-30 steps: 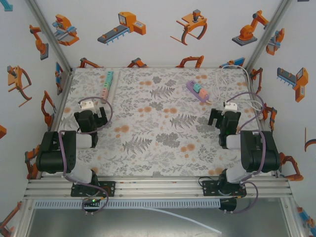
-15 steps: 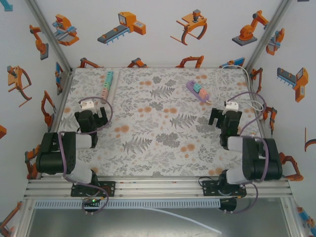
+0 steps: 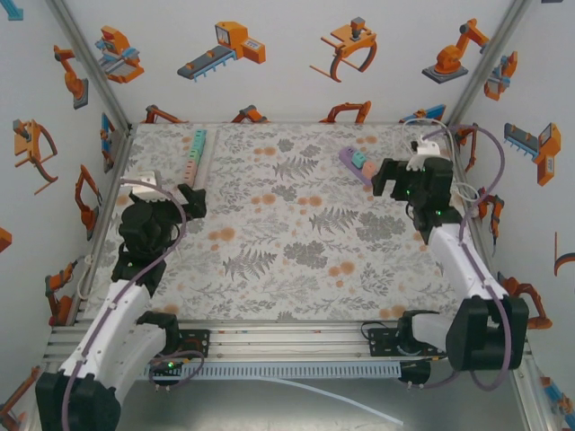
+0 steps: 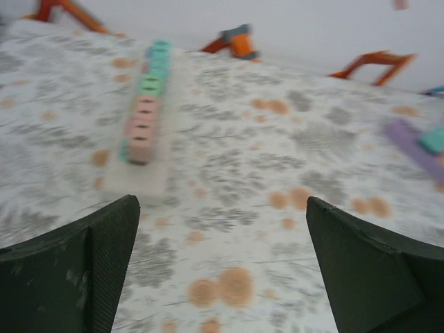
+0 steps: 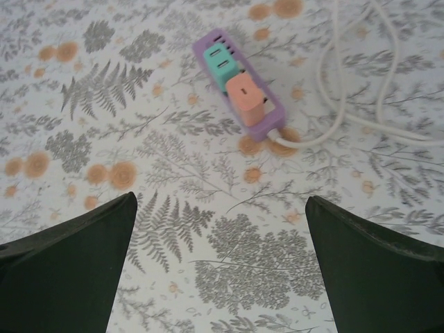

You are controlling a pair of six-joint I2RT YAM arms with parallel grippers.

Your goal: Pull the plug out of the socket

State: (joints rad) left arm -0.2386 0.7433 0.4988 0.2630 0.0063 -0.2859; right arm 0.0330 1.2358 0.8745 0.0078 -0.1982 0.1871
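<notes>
Our right gripper (image 5: pixel 220 202) and left gripper (image 4: pixel 222 208) are spread wide, holding nothing. The orange plug (image 5: pixel 246 98) sits in the purple socket strip (image 5: pixel 266 127) at far right. If nobody holds the strip down, it may rise with the plug.

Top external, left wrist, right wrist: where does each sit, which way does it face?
Top external: above, behind the bases, looking down at the table; both arms, left claw, right claw.
Left wrist: low, facing the back wall past the white strip; own fingers below.
Right wrist: looking down on the purple strip; own fingers below.
Shared: all three show the purple strip.
</notes>
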